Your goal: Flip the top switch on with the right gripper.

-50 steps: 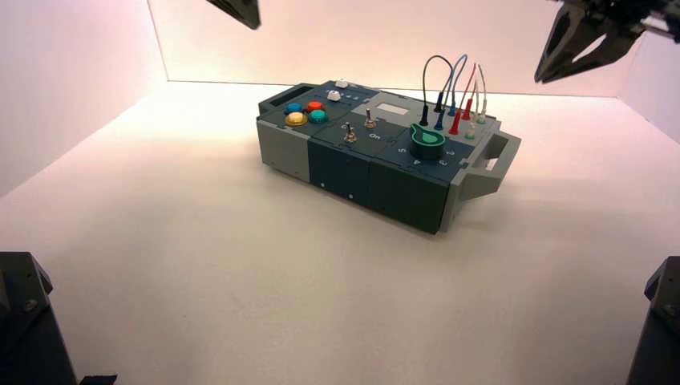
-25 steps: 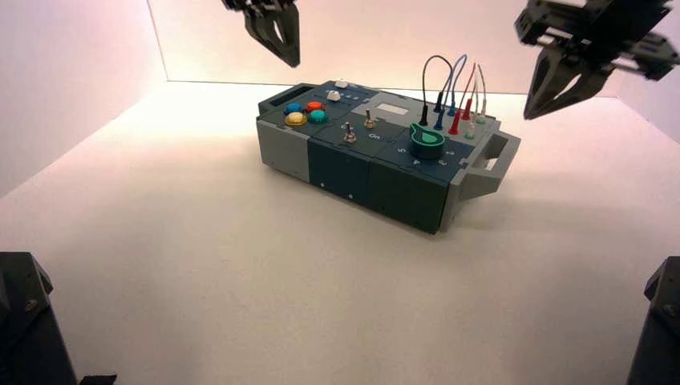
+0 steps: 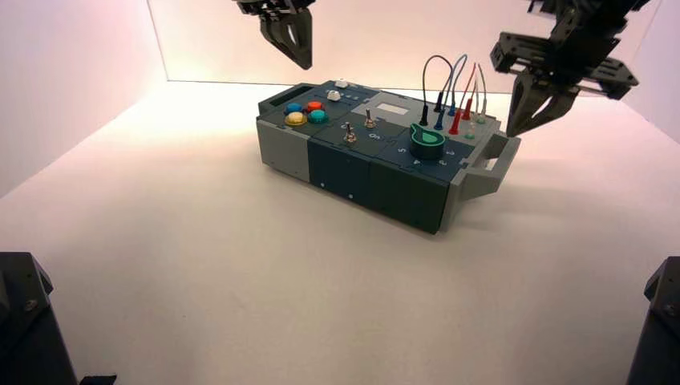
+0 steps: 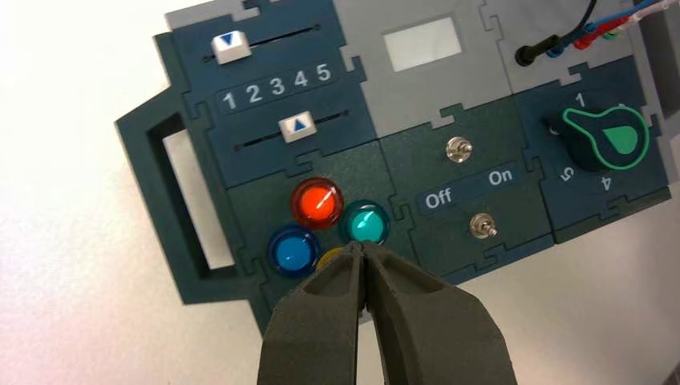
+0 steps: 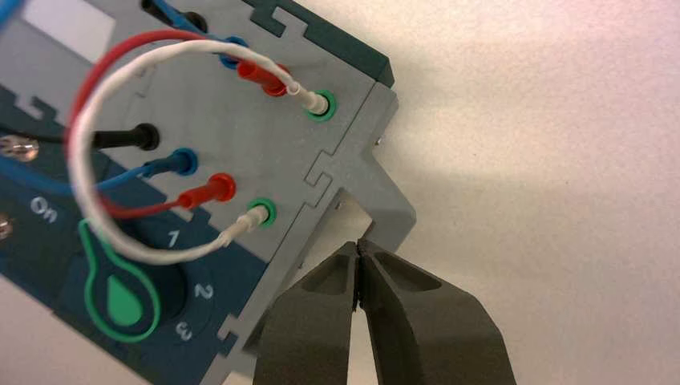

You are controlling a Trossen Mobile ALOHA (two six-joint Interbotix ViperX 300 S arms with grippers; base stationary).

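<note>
The right gripper hangs at the upper right of the high view, its fingers clenched tip to tip on nothing, just off the grey handle at the box's right end; its own wrist camera shows those tips meeting right beside that handle, with the looping red, white, blue and black wires and the green knob close by. The top switch stands apart from it, near the middle of the box, a small silver toggle on the dark-blue panel just below the grey display window; the left wrist view shows it above the Off and On lettering, its twin toggle below. The left gripper hovers at the top centre of the high view, pinched closed, empty, above the coloured buttons.
</note>
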